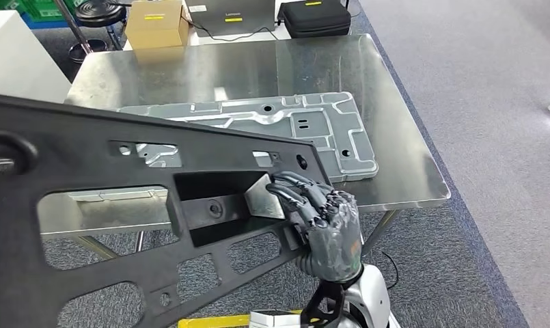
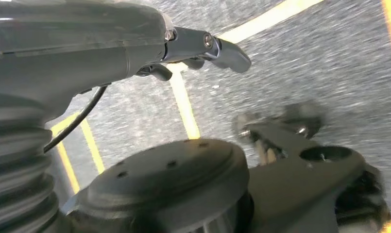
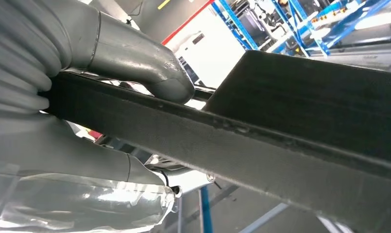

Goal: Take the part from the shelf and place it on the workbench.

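A large black part [image 1: 121, 205], a flat frame with several cut-outs, slants across the head view in front of the steel workbench [image 1: 395, 102]. My right hand [image 1: 323, 225] grips its right end, fingers curled over the edge of a recess. In the right wrist view the same hand [image 3: 76, 43] clamps the black part's [image 3: 280, 126] edge between thumb and fingers. The part's left end runs off the picture. My left hand [image 2: 135, 43] hangs over the floor, its fingers [image 2: 222, 48] stretched out with nothing in them.
A silver cast plate [image 1: 313, 123] lies across the middle of the workbench. Behind it stand a cardboard box [image 1: 156, 24], a laptop [image 1: 231, 14] and a black case [image 1: 314, 17]. A white cabinet [image 1: 12, 61] is at the left. Yellow floor lines [image 2: 183, 102] run under my left hand.
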Available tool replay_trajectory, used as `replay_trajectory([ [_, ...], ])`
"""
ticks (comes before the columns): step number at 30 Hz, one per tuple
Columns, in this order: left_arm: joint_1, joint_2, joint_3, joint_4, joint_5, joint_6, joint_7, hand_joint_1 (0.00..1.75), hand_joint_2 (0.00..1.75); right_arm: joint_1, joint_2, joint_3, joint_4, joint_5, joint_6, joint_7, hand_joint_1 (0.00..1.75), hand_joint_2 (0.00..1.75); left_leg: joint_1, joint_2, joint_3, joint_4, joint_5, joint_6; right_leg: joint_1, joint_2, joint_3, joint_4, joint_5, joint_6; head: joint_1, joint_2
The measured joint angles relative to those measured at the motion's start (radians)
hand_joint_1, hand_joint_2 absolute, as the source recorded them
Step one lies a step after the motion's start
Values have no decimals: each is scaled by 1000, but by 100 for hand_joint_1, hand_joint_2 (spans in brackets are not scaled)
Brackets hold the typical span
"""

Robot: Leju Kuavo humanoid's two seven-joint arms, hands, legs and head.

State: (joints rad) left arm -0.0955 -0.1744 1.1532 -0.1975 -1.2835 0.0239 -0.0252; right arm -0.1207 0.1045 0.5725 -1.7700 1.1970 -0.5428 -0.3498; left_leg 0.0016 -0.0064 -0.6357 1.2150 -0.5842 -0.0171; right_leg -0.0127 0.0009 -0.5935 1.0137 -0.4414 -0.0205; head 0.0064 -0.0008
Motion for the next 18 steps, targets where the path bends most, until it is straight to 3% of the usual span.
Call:
replay_trajectory([
  [2, -2, 3, 0, 0, 4, -3, -1, 0, 175, -24, -1, 9, 24, 21, 24, 20, 175, 175, 2, 0, -32, 59, -1, -6, 0, 0, 2, 3, -3, -1, 0, 0],
  [3, -2, 3, 0, 0, 5, -5, 0, 0, 175, -35, -2, 12, 38, 30, 40, 29, 175, 175, 3, 0, -23, 37, 25, -8, 0, 1, 2, 5, -5, 0, 0, 0],
  [5, -1, 3, 0, 0, 6, -7, 4, 0, 175, -61, -4, 19, 71, 46, 69, 44, 175, 175, 9, 0, 25, -71, 91, -12, 0, 3, 3, 13, -11, 6, 0, 0],
  [6, -1, 1, 0, 0, 6, -8, 7, 0, 175, -82, -5, 22, 98, 54, 85, 52, 175, 175, 10, 0, 49, -126, 109, -11, 1, 5, 0, 18, -13, 11, -1, 0],
  [8, -2, -3, 0, 0, 9, -8, 13, 0, 175, -143, -8, 29, 171, 65, 111, 62, 175, 175, 8, -2, 66, -174, 110, 1, 4, 7, -9, 24, -11, 22, -1, 0],
  [11, -2, -6, 1, 0, 11, -8, 19, 0, 175, -228, -14, 31, 313, 63, 134, 69, 175, 175, 6, -5, 64, -183, 116, 27, 3, 6, -17, 29, -12, 37, -2, 0],
  [13, -2, -7, 1, 0, 10, -9, 20, 0, 175, -278, -19, 31, 402, 55, 144, 69, 175, 175, 7, -4, 64, -187, 121, 39, 1, 4, -45, 89, -45, 45, -1, 0],
  [16, -1, -7, 2, 0, 5, -10, 19, 0, 175, -335, -28, 29, 522, 49, 155, 58, 175, 175, 2, -3, 63, -187, 122, 47, 0, 3, -141, 275, -118, 49, -1, 0],
  [17, -1, -7, 2, 0, 5, -11, 19, 0, 175, -347, -31, 28, 558, 49, 159, 55, 175, 175, -1, -4, 64, -187, 122, 49, 1, 3, -159, 304, -117, 47, -1, 0],
  [18, 0, -7, 2, 0, 4, -13, 19, 0, 175, -359, -34, 28, 593, 51, 164, 54, 175, 175, -3, -5, 66, -187, 121, 50, 3, 3, -159, 295, -96, 42, -1, 0],
])
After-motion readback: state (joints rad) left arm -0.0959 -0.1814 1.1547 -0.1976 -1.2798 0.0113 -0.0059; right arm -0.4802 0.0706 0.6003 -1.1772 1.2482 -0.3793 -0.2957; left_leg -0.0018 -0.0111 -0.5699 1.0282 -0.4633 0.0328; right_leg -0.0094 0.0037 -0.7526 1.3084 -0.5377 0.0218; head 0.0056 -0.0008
